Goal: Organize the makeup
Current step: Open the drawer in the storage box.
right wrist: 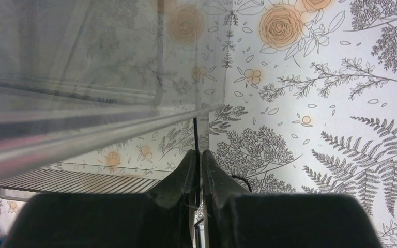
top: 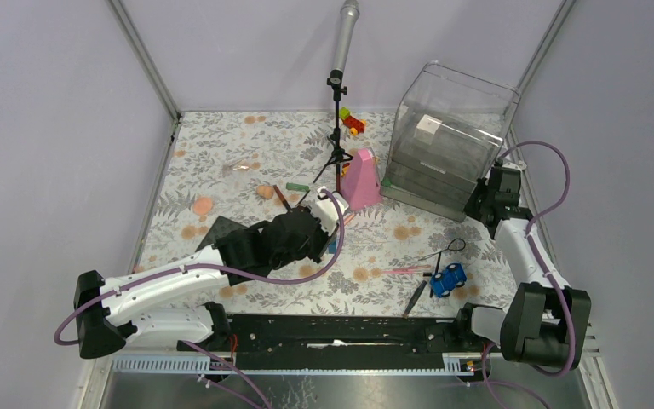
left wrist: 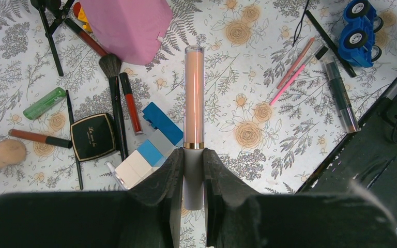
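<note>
1. The left gripper [left wrist: 194,157] is clamped on the grey cap of a peach lip-gloss tube [left wrist: 194,93], over the floral table [top: 247,145].
2. Beneath lie a green tube [left wrist: 44,103], a black compact [left wrist: 93,137], a powder brush [left wrist: 112,77] and pink pencils [left wrist: 294,77] near a blue toy car [left wrist: 359,31].
3. The right gripper [right wrist: 196,154] pinches a thin wall edge of the clear acrylic organizer [top: 447,136].

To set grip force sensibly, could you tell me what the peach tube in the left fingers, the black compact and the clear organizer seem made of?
The peach tube: likely clear hard plastic, glossy, a light streak running along it; its gold band looks metallic. The black compact: probably plastic, sheen on its lid. The clear organizer: transparent rigid plastic, perhaps acrylic; the patterned tablecloth shows through.
</note>
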You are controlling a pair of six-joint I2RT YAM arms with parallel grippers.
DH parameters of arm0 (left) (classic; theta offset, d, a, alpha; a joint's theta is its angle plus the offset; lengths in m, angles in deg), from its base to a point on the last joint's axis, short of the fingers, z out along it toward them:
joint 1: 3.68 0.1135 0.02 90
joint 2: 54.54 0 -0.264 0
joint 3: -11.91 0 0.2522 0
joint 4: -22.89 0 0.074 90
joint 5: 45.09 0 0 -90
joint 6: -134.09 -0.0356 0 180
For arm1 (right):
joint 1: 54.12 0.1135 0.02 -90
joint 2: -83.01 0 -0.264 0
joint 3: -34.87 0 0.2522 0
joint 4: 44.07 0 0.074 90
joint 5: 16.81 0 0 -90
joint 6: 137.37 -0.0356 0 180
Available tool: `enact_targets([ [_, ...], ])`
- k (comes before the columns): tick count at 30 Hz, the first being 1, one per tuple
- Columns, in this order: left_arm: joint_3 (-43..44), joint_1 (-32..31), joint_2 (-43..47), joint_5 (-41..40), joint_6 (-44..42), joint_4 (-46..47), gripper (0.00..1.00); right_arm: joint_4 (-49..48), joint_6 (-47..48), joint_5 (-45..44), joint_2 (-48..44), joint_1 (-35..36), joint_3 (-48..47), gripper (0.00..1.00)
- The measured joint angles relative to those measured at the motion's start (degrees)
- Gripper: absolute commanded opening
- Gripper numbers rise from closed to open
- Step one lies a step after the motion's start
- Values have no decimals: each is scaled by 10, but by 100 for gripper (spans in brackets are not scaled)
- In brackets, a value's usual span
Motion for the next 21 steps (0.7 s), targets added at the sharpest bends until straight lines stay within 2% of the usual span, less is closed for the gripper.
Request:
enact_targets([
  [10, 0, 0, 0, 1, -1, -1, 0, 2, -42, -16, -16, 3, 17, 0],
  [21, 0, 0, 0, 1, -1, -1, 0, 18, -59, -29, -78, 25, 57, 0],
])
